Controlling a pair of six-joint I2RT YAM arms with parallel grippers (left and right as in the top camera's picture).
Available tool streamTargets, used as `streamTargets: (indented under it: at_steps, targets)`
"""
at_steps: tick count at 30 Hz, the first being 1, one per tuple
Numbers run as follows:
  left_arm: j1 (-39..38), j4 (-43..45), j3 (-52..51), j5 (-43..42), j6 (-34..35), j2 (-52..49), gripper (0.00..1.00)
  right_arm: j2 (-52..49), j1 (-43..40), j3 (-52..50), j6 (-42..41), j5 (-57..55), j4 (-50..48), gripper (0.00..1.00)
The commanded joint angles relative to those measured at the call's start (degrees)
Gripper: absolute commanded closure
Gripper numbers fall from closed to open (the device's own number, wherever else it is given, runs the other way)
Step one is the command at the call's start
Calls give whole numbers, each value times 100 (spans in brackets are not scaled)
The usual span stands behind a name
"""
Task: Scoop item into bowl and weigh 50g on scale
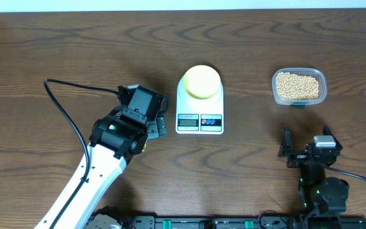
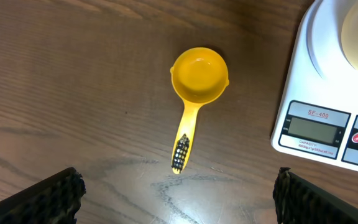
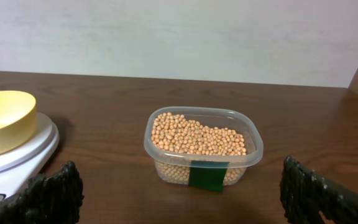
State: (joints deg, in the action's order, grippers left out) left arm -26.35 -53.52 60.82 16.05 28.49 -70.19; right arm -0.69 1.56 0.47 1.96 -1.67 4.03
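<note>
While the left pincer point(image 2: 179, 202) hangs wide open, aimed down at the dark wooden worktop point(image 2: 73, 74), the bright yellow long-handled scoop point(image 2: 194, 93) lies just ahead, handle towards it. Beyond, the pale yellow-green round bowl point(image 1: 201, 81) tops the white flat scale point(image 1: 199, 109); small beige beans point(image 3: 197, 134) fill a clear tub point(image 3: 255, 152) facing the open right pincer point(image 3: 179, 199).
</note>
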Motion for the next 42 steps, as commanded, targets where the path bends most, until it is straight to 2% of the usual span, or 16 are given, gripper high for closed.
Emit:
streamTargets:
  at_steps: [1,9,15,23,28,34,42]
  targets:
    - [31,-4,-50,160,-33,-22,1,35,-44,-15,48,15,17,1]
    - [31,11,-50,153,-28,-22,1,35,-44,-15,48,15,17,1]
    - [31,466,-50,155,-31,-22,1,35,-44,-15,46,15,17,1]
    - [31,562,-50,157,-28,-22,1,35,-44,-15,48,15,17,1]
    - [31,1377,-50,160,-33,-22,1,35,-44,-15,48,15,17,1]
    - [28,1873,-50,153,-31,-22,1,35,-44,-15,48,15,17,1]
    - [28,1888,-50,-407,-31,-24,1,35,-44,-15,46,15,17,1]
